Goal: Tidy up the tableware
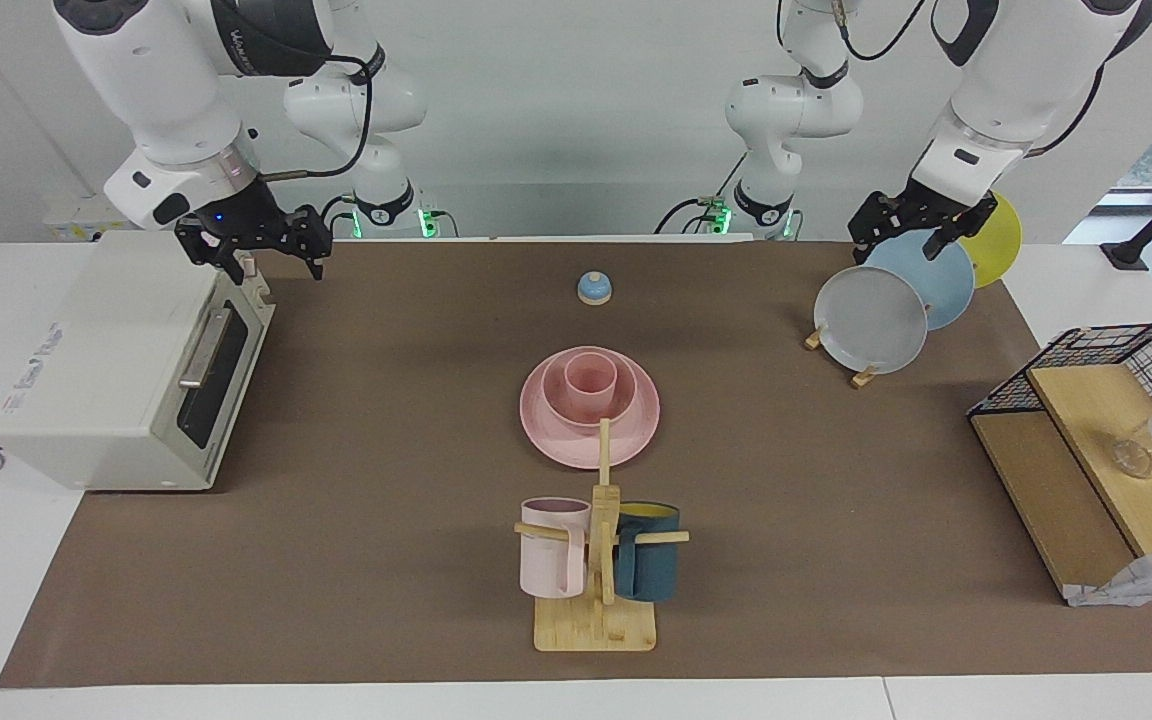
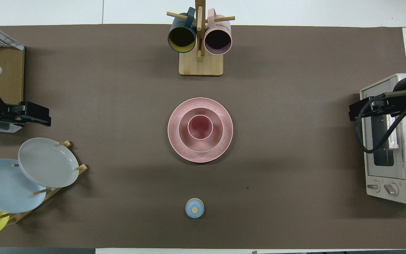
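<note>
The matte pink set is stacked at the middle of the table. The wide plate (image 1: 546, 437) (image 2: 174, 141) lies flat, the bowl (image 1: 555, 406) (image 2: 184, 137) sits on it, and the small cup (image 1: 591, 380) (image 2: 200, 127) stands upright in the bowl. My left gripper (image 1: 911, 232) (image 2: 30, 115) hangs open and empty in the air by the plate rack, just above the grey plate's top edge. My right gripper (image 1: 271, 255) (image 2: 356, 110) is open and empty over the toaster oven's door edge. Both are well away from the pink stack.
A wooden mug tree (image 1: 596, 620) holds a pale pink mug (image 1: 551, 550) and a teal mug (image 1: 648, 565). A rack holds grey (image 1: 871, 320), blue (image 1: 944, 285) and yellow (image 1: 1004, 232) plates. Also here are a toaster oven (image 1: 106, 360), a small blue knob (image 1: 594, 288) and a wire-and-wood shelf (image 1: 1086, 440).
</note>
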You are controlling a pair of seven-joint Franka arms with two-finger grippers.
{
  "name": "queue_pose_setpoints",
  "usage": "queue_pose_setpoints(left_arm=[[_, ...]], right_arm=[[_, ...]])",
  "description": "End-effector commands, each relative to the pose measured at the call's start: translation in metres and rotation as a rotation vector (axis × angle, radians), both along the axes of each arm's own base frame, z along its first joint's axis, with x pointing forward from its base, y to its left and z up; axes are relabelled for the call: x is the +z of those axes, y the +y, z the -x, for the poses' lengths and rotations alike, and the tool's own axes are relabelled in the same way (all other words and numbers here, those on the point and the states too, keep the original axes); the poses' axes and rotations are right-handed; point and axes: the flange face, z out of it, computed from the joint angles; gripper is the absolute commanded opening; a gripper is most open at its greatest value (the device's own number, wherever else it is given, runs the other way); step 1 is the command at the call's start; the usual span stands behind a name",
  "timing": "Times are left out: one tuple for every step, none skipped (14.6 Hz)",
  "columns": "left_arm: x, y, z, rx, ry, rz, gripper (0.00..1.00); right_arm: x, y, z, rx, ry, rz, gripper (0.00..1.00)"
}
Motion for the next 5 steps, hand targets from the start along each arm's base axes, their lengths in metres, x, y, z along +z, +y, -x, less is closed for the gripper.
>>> queue_pose_setpoints(left_arm=[[0.0002,0.0072,-0.0001,0.002,-0.015,-0.003,1.00],[-0.0007,0.0070,-0.0010,0.003,-0.013,-0.001,1.00],[-0.0007,0.0062,-0.0009,0.001,-0.013,-0.001,1.00],[-0.0006,0.0056,-0.0003,-0.001,-0.013,-0.003,1.00],[-0.0012,0.0054,-0.0004,0.000,-0.013,-0.001,1.00]], right_arm=[[0.0038,-0.0035,0.0041,0.019,-0.011,0.005,1.00],[0.0038,-0.0043,0.0041,0.018,-0.011,0.005,1.00],[0.0038,-0.0043,0.0041,0.018,-0.011,0.005,1.00],[0.0038,-0.0043,0.0041,0.018,-0.011,0.005,1.00],[0.0038,-0.0035,0.0041,0.019,-0.011,0.005,1.00]])
